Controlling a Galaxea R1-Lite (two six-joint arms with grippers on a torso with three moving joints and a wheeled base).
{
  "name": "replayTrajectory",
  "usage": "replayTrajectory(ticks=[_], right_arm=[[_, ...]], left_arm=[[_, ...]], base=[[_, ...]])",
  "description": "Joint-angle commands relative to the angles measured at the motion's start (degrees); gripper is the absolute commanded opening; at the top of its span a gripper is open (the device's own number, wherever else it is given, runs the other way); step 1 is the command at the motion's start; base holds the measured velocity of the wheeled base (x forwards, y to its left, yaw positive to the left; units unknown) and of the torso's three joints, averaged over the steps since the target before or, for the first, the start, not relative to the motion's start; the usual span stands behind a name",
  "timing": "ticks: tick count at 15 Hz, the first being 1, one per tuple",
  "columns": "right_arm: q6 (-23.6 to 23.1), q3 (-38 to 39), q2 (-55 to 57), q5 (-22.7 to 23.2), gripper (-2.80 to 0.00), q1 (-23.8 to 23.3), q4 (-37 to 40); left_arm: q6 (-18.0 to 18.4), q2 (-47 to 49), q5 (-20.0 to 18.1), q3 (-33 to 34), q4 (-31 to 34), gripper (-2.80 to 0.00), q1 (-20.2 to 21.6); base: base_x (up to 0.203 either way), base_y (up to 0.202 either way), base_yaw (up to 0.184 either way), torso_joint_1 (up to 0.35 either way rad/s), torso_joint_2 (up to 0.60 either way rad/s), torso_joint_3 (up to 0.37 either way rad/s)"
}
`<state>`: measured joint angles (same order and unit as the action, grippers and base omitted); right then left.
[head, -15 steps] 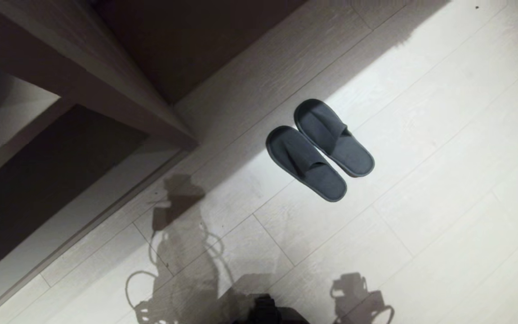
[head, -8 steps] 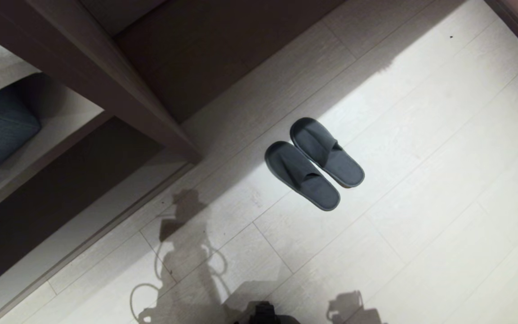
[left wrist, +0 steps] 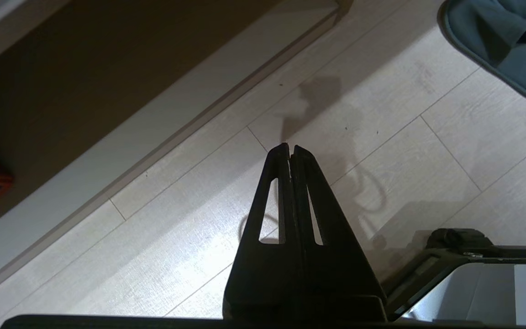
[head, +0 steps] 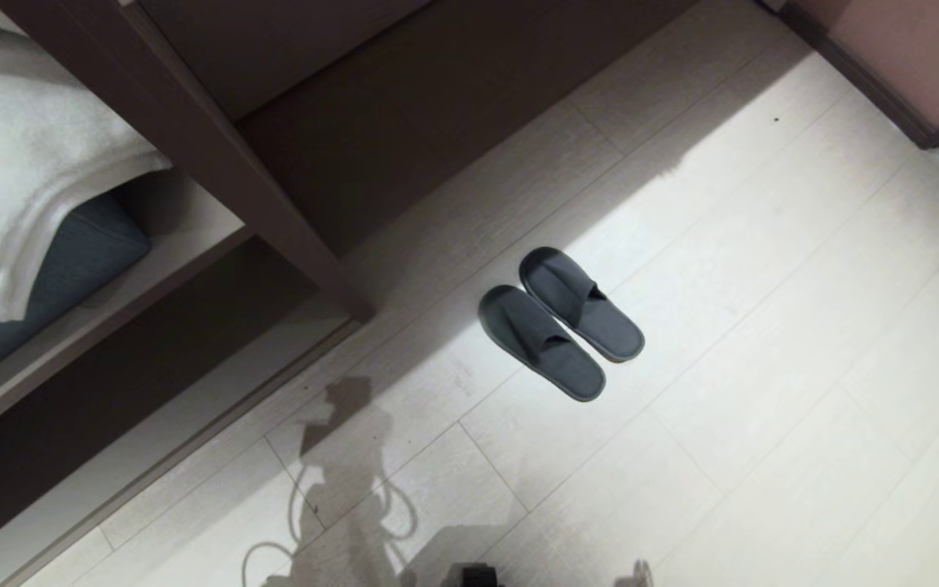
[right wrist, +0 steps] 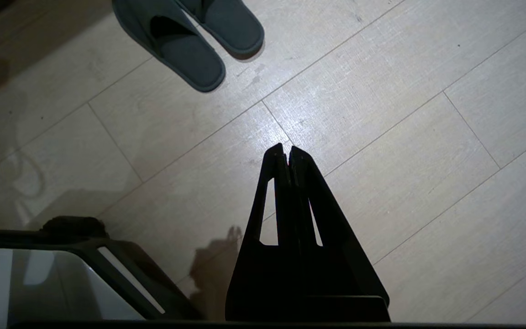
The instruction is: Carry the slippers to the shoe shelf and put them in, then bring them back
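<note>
Slippers (head: pixel 561 324) lie side by side on the pale plank floor (head: pixel 763 326), touching, toes toward the shelf (head: pixel 217 171), just off its front corner post. Left gripper (left wrist: pixel 289 149) hangs over bare floor near the shelf's base board, fingers pressed together, empty. Right gripper (right wrist: pixel 286 151) likewise, fingers together, empty, apart from the slippers.

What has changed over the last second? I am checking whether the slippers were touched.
Only the head camera moved: the whole view shifted, bringing a white towel into sight at the left. The slippers lie side by side on the floor, untouched. The left hand and right hand are shut, holding nothing.
</note>
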<state>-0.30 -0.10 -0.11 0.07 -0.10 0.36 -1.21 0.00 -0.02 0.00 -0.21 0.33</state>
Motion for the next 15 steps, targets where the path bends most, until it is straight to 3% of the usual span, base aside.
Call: replayTrajectory(ticks=[1, 15], right_arm=[[-0.05, 0.01, 0.2, 0.01, -2.8, 0.01, -0.01], [-0.05, 0.01, 0.2, 0.01, -2.8, 0.01, -0.01]], left_arm=[[-0.02, 0.09, 0.02, 0.0, -0.06, -2.8, 0.02], [0.15, 0.09, 0.02, 0.0, 0.03, -2.8, 0.02]], base=[[0.0, 0.0, 0.0, 0.007, 0.0, 0.207], [0.0, 0.0, 0.0, 0.001, 0.0, 0.2]])
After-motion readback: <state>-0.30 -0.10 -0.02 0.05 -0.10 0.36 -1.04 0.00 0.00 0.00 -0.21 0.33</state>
